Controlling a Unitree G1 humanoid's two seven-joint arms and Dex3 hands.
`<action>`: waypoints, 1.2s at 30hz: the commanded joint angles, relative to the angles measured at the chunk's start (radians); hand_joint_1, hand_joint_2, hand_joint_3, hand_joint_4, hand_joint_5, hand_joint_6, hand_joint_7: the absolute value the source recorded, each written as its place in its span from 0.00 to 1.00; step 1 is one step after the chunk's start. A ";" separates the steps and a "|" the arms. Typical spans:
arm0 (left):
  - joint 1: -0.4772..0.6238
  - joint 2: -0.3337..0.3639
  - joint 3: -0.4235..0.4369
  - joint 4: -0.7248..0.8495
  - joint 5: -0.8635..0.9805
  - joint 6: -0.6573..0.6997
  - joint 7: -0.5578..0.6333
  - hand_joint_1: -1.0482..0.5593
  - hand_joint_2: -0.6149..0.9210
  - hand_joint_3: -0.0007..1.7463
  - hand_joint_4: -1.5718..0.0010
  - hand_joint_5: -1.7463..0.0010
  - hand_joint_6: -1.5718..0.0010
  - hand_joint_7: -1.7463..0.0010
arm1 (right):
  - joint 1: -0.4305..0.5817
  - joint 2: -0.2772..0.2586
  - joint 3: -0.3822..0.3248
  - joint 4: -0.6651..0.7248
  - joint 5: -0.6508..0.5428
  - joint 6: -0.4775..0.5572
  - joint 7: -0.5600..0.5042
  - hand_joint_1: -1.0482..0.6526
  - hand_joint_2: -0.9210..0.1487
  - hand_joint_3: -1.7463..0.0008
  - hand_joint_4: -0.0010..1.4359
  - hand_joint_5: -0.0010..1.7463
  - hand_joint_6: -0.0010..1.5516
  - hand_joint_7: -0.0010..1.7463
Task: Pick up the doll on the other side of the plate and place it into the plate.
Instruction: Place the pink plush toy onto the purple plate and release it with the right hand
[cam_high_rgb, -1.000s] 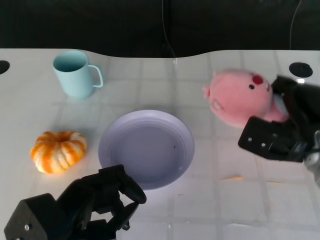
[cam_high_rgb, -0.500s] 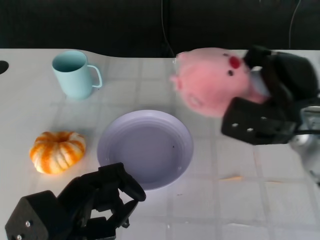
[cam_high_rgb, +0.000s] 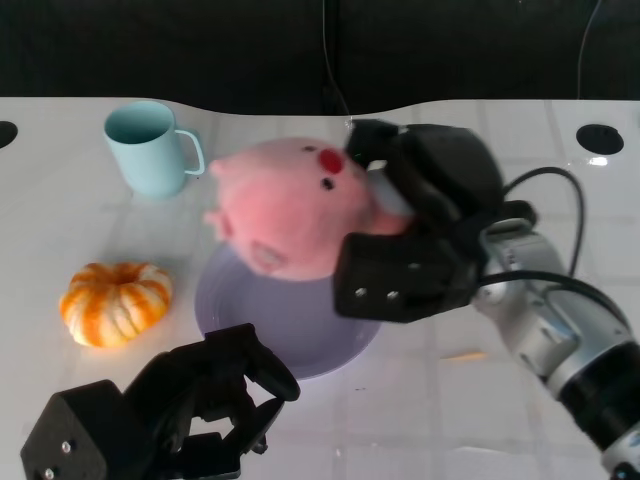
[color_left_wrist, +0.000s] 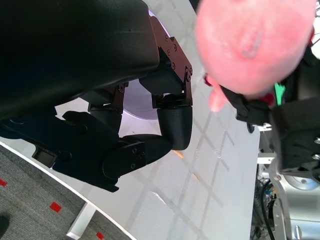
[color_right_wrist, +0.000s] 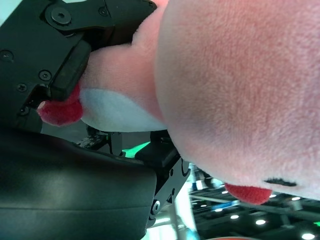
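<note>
Your right hand (cam_high_rgb: 420, 235) grips the pink doll (cam_high_rgb: 290, 205) above the plate (cam_high_rgb: 335, 350); the carrying step looks nearly finished; next you lower and release it; left hand (cam_high_rgb: 190, 405) rests curled, empty.

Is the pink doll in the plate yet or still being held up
Not in it yet. The right hand holds the pink doll over the far side of the plate, whose basin shows bare below it.

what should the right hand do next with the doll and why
Probably lower it and let go: the right hand holds the pink doll in the air over the far part of the purple plate, whose bowl looks bare.
</note>
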 joint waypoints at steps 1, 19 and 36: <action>0.002 0.005 -0.004 0.002 0.015 -0.004 0.014 0.49 0.86 0.49 0.60 0.00 0.60 0.19 | -0.034 0.036 0.020 0.047 0.003 -0.031 -0.004 0.49 0.41 0.43 0.66 1.00 0.50 0.93; 0.004 -0.003 -0.011 -0.007 0.027 0.002 0.014 0.48 0.86 0.50 0.61 0.00 0.62 0.18 | -0.102 0.127 0.046 0.182 0.024 -0.002 0.087 0.44 0.18 0.80 0.56 0.87 0.55 0.33; 0.000 -0.002 -0.004 0.008 0.031 -0.012 0.009 0.47 0.85 0.50 0.60 0.00 0.62 0.18 | -0.061 -0.026 0.082 -0.166 -0.003 0.113 0.542 0.09 0.00 0.85 0.09 0.05 0.10 0.00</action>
